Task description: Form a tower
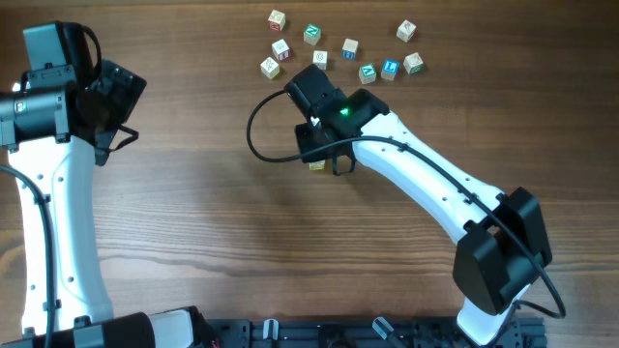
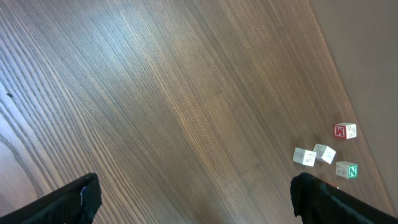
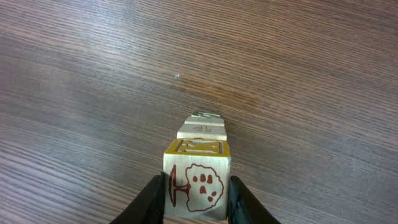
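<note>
Two grippers, but only one is engaged. At the far left, the left gripper (image 2: 196, 186) hangs spread fully wide above the table (image 1: 193, 213), holding nothing. Toward the middle, the right gripper (image 3: 198, 193) is closed snugly on the yellow-framed cube (image 3: 196, 177) at the near end of the tower (image 3: 200, 130). A pale cube and a green-marked cube (image 3: 207, 114) line up beyond it, though I cannot tell how squarely they sit. I judge these wooden cubes light, rigid and rather slick, so the stack would topple at a nudge. Flat opposite faces, taken at mid-height, are the place to hold. Loose cubes (image 1: 349, 48) lie scattered beyond, at the back middle.
</note>
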You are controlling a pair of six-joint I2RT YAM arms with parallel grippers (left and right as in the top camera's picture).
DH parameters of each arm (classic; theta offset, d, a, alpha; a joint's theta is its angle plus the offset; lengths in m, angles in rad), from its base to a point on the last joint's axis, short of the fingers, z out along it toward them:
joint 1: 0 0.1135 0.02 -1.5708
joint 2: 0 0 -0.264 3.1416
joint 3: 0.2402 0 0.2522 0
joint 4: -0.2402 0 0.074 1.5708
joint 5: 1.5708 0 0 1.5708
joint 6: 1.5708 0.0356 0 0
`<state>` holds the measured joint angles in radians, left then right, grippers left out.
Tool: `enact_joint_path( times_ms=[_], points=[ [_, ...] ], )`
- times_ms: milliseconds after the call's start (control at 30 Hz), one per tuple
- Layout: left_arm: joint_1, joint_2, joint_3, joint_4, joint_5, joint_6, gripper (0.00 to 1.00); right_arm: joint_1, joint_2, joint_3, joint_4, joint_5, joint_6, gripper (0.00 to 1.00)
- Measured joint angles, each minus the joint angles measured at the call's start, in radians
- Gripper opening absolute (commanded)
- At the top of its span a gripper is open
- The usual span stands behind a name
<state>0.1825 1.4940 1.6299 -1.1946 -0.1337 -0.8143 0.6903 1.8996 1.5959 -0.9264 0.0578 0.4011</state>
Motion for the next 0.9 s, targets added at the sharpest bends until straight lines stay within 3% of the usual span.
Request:
enact_joint_path(
  times_ms=[367, 900],
  points=[
    [0.0, 0.0, 0.0, 0.0, 0.0, 0.0, 1.0, 0.0, 0.0, 0.0, 0.001, 0.0, 0.003, 0.33],
    [0.0, 0.0, 0.0, 0.0, 0.0, 0.0, 1.0, 0.0, 0.0, 0.0, 0.016, 0.0, 0.006, 0.31]
  ],
)
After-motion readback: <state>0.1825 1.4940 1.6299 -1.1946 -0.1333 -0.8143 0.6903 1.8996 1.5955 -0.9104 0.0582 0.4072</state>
